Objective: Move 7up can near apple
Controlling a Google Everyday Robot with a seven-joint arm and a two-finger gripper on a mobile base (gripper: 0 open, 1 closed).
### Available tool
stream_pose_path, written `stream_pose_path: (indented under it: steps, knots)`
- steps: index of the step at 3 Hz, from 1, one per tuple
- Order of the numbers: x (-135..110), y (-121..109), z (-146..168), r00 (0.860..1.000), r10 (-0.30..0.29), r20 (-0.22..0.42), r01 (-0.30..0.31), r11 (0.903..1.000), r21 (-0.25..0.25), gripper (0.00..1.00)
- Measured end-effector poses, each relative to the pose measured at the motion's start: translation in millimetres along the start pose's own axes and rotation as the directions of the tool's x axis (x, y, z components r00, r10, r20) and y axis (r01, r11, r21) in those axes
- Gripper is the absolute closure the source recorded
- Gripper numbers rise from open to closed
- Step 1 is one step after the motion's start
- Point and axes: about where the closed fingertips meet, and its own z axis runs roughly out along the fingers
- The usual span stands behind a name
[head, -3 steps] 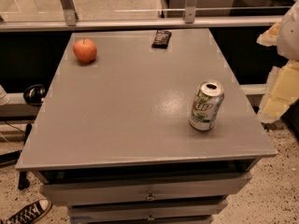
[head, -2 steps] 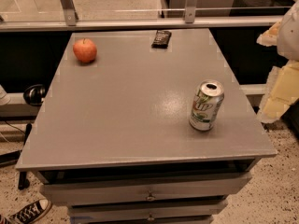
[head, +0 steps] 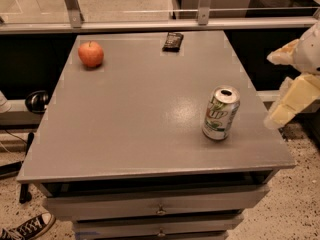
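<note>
The 7up can (head: pixel 220 113) is standing upright at the grey table's (head: pixel 135 114) four o'clock; the apple (head: pixel 91 54) is sitting well apart from it at eleven; a dark packet (head: pixel 173 41) is lying at twelve; the gripper (head: pixel 280 86) is hanging just off the three o'clock edge, fingers spread, clear of the can.

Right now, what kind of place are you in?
Probably an office or lab: grey drawer cabinet, glass railing behind, speckled floor. The gripper hangs off the cabinet's right edge.
</note>
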Motion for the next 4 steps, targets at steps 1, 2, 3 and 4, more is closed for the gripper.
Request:
stream_pose_path:
  steps: [1,2,3,4]
  knots:
    - [6.5,-2.8,32.6,0.972,0.144,0.188,-0.127,0.9864,-0.104,0.00]
    - [-2.8,1.3,43.0,0.894,0.259,0.366,-0.194,0.9592,-0.206,0.00]
    - [-18.9,8.2,40.3,0.792,0.322,0.519,-0.190,0.9375,-0.291,0.00]
    - [-36.7,19.5,35.5,0.679,0.341,0.650,-0.137,0.9289,-0.344,0.00]
